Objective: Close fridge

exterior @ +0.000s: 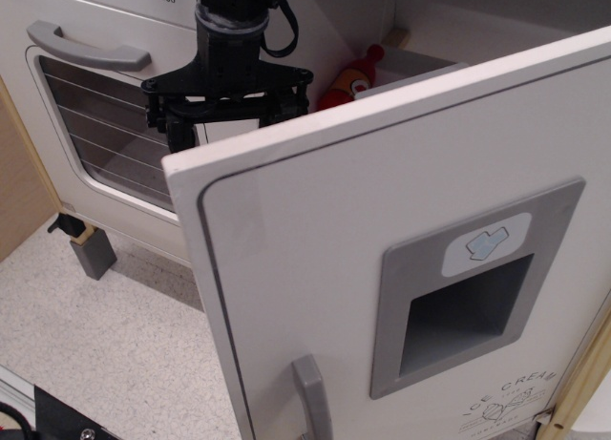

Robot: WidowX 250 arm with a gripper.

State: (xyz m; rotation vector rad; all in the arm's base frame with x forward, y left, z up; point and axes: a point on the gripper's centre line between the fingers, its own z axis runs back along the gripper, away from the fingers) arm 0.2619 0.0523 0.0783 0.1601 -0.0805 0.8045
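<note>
The white fridge door (315, 268) stands open, swung out toward the camera and filling the right half of the view. It carries a vertical grey handle (313, 402), a grey recessed dispenser panel (468, 297) and "ICE CREAM" lettering (511, 397). My black gripper (234, 115) hangs just behind the door's top left edge, on the inner side. Its fingers are spread wide with nothing between them, and their lower tips are partly hidden by the door edge. Part of the fridge's interior shows behind the door.
The white oven door (105, 125), with a barred window and a horizontal grey handle (86, 47), is at the left behind the gripper. A red and orange toy (351, 77) sits inside the fridge. A grey foot block (93, 252) stands on the speckled floor (115, 345). A wooden panel (19, 182) is at the far left.
</note>
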